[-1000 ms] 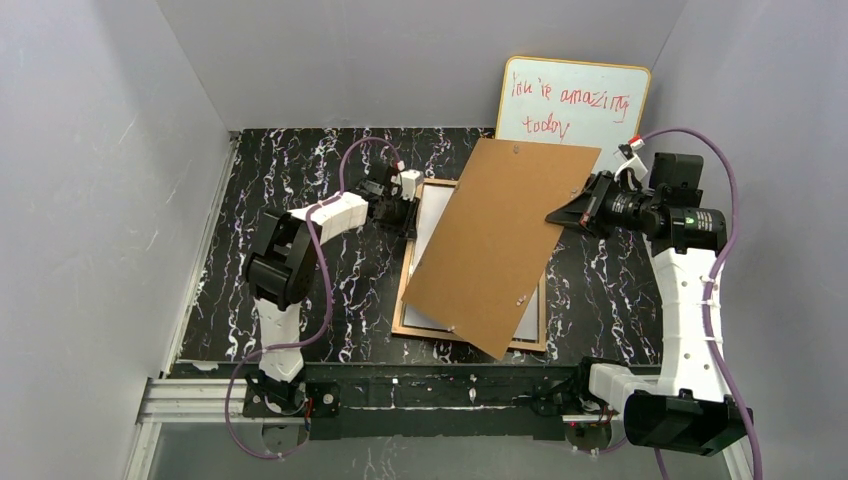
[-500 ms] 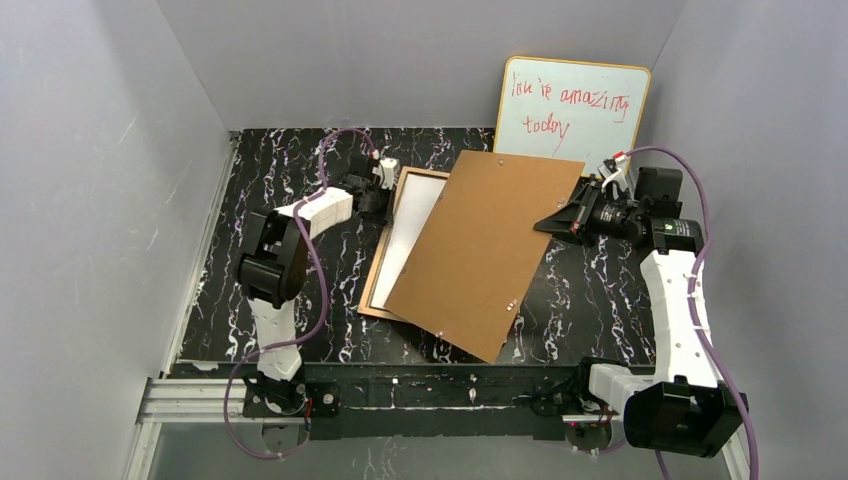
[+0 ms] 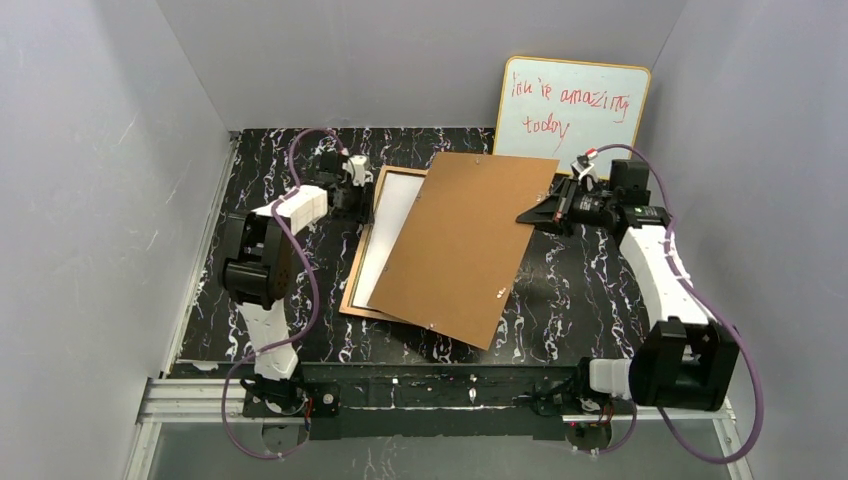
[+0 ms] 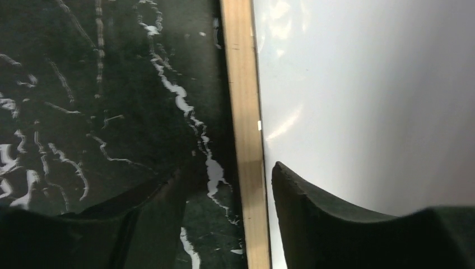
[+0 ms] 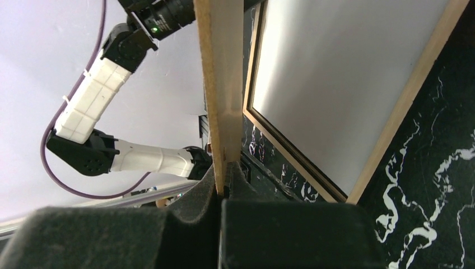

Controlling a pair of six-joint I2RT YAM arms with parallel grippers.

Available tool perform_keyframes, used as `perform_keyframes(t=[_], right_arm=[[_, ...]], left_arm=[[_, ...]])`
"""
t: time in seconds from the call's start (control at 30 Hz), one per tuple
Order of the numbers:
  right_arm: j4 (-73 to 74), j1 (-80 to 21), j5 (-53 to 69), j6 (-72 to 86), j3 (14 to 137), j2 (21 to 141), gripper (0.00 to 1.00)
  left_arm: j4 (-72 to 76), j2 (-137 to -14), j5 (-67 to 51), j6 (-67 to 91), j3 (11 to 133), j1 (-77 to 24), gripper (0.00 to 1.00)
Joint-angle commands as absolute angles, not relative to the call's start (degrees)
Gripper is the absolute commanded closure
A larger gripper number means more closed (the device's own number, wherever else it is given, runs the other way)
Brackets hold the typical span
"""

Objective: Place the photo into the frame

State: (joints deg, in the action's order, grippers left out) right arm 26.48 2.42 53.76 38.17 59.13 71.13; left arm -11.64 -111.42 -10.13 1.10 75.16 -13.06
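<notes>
The frame (image 4: 246, 112) lay in the middle of the bench (image 3: 600, 290), back up, with the photo (image 4: 364, 84) inside, white side up. The left claw (image 4: 229, 171) stood apart on both sides of its rail. The right claw (image 5: 224, 174) was clamped on the brown board (image 3: 455, 245).

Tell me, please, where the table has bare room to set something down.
Bare table lies near right, between the backing panel and the right arm, and far left, beyond the left gripper. The middle is crowded: the frame, the panel over it, and the right gripper clamping its edge.
</notes>
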Motion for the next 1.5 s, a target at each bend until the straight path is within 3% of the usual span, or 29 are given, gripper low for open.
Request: perform_keyframes(t=[0.0, 0.07, 0.13, 0.6, 0.77, 1.2, 1.47], right_arm=[[17.47, 0.18, 60.91, 40.12, 60.87, 75.95, 0.99], [15.97, 0.09, 61.68, 40.09, 61.64, 78.91, 0.99], [14.91, -1.73, 62.41, 39.85, 62.82, 81.83, 0.99], [7.83, -4.93, 66.38, 41.22, 69.75, 98.12, 0.99], [6.74, -5.35, 66.61, 41.3, 71.17, 102.7, 0.99], [0.5, -5.89, 67.75, 44.19, 71.66, 109.77, 0.99], [0.51, -6.02, 68.47, 44.3, 73.84, 112.68, 0.99]], left_arm=[[-14.13, -105.22, -16.82, 2.07, 79.13, -7.58, 0.34], [-14.27, -104.11, -19.3, 2.41, 80.61, -4.91, 0.21], [-15.53, -103.42, -21.36, 1.76, 82.51, -2.69, 0.18], [-20.12, -104.8, -25.77, -5.36, 74.77, -0.5, 0.23], [-20.47, -105.25, -28.72, -5.07, 72.56, -0.53, 0.31], [-21.53, -108.11, -30.54, -5.0, 69.95, -2.07, 0.63], [-21.92, -108.87, -29.48, -6.26, 69.67, -3.66, 0.69]])
